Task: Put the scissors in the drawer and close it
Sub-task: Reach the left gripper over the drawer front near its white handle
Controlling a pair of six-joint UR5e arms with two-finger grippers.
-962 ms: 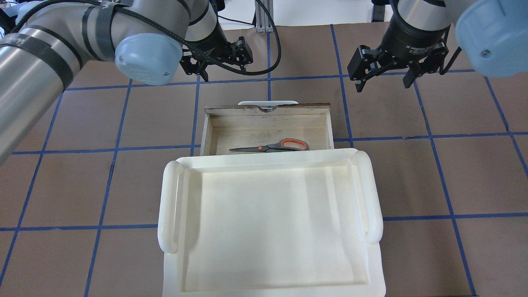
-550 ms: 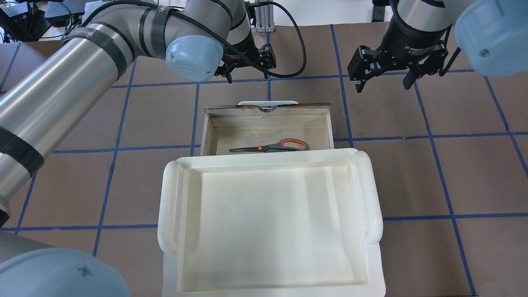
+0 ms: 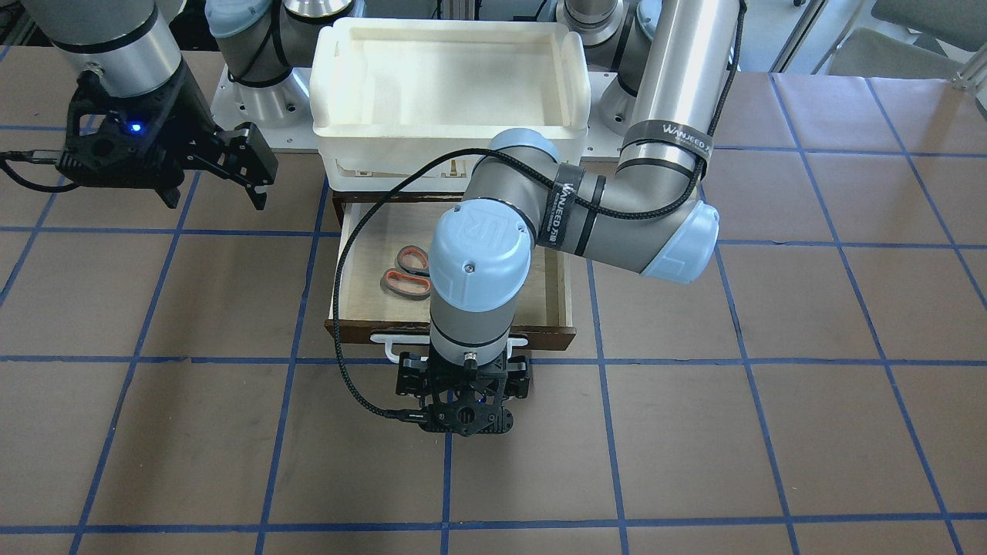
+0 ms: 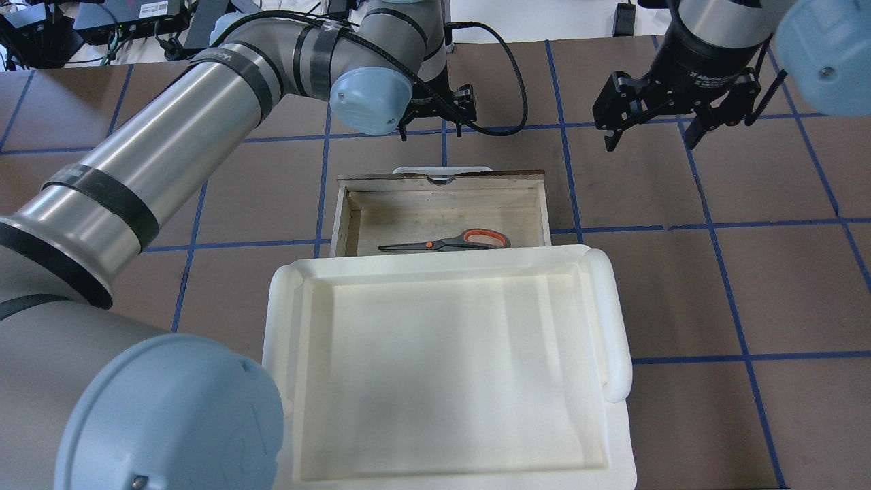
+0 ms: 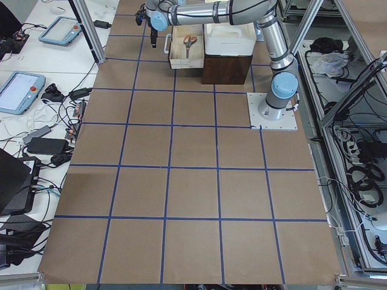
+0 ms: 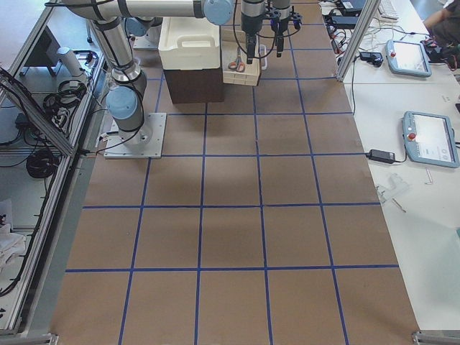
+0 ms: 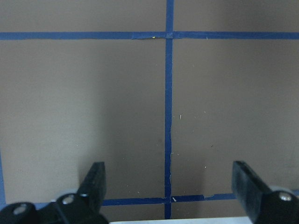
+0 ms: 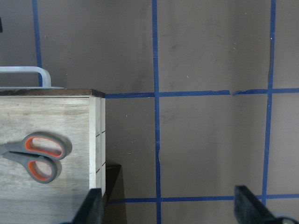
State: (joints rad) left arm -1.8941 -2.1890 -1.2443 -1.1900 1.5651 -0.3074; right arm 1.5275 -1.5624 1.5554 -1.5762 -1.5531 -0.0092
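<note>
The scissors lie flat inside the open drawer, their grey and orange handles toward the robot's right; they also show in the right wrist view. The drawer's dark front carries a white bar handle. My left gripper is open and empty. It points down at the table just beyond the handle, and its fingers stand wide apart. My right gripper is open and empty, hovering beside the drawer's right front corner.
A white plastic tray with rounded side handles sits on the cabinet above the drawer. Brown table paper with blue tape lines surrounds the drawer. The left arm's black cable loops beside the drawer's front.
My left arm has swung to the right, which brings its gripper in line with the drawer's handle. The right gripper has shifted slightly right and away. Scissors and drawer have not moved.
</note>
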